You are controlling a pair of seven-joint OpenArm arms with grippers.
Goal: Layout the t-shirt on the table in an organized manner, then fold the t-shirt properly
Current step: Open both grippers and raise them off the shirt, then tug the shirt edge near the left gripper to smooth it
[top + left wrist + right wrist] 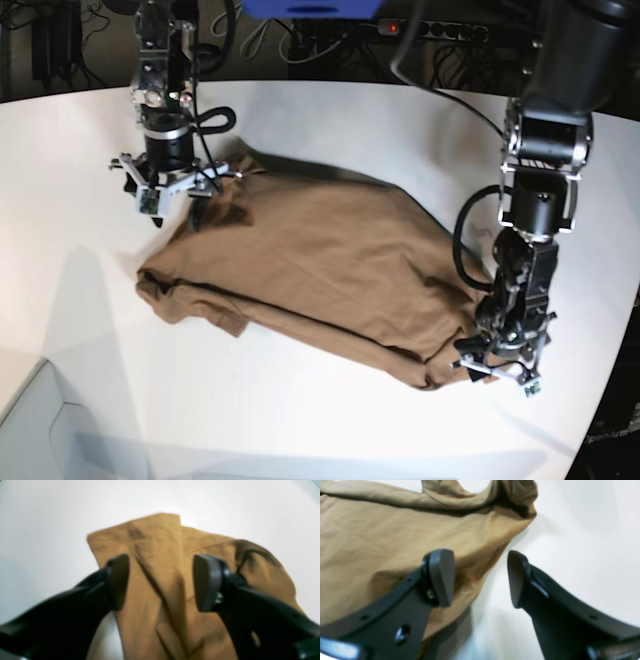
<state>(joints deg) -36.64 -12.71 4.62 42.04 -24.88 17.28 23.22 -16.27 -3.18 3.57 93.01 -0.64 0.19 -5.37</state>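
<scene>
The tan-brown t-shirt (320,270) lies spread and wrinkled across the middle of the white table (300,410). My left gripper (497,368) hangs at the shirt's near right corner. In the left wrist view it (161,582) is open, with folded cloth (160,542) lying below the gap and nothing pinched. My right gripper (178,212) is over the shirt's far left corner. In the right wrist view it (480,578) is open too, straddling the cloth's edge (370,542): one finger (442,577) is over the fabric, the other over bare table.
Cables and a power strip (430,30) run behind the table's curved far edge. A pale grey box corner (40,430) shows at the lower left. The table's right edge (625,330) lies close to my left arm.
</scene>
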